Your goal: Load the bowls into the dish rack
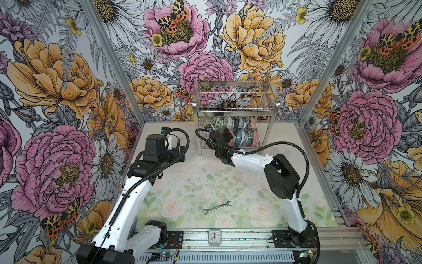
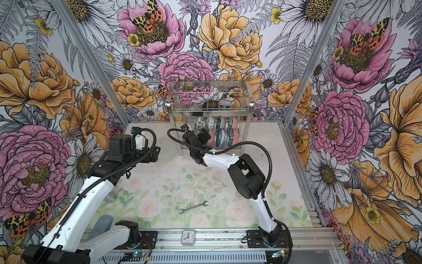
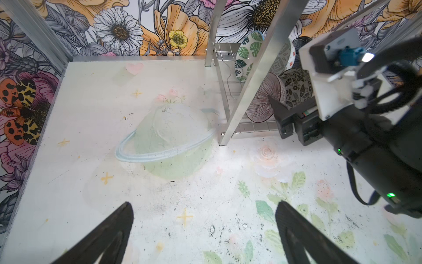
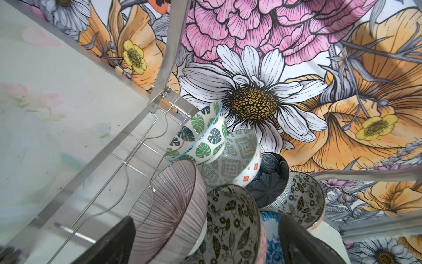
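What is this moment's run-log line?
patterned ceramic bowls: in steel wire dish rack, lower tier | right jaws: open | left jaws: open, empty

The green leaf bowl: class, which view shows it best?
Right wrist view: the green leaf bowl sits close, pattern and blue rim clear. The left wrist view hides part behind a dish rack leg; both top views show it tiny.
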You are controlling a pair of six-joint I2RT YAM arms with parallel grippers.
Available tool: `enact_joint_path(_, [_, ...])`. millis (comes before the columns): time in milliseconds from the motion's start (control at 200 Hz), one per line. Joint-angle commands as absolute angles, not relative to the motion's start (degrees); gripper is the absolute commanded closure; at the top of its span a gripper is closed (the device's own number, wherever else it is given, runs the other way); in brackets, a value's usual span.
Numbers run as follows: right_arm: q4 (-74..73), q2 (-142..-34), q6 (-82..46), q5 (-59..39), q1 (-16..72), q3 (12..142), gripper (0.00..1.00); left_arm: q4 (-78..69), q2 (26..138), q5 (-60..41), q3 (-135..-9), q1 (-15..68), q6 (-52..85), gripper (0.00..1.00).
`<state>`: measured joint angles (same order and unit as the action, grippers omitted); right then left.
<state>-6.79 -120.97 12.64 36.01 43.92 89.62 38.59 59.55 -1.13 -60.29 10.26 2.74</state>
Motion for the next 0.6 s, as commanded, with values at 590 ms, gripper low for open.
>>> enact_joint_path(590, [-11.7, -70.1, 1.7, 12.6, 27.4, 43.9, 0.0, 28.2, 50.1, 15.7, -54.7, 8.9, 10.3, 0.01])
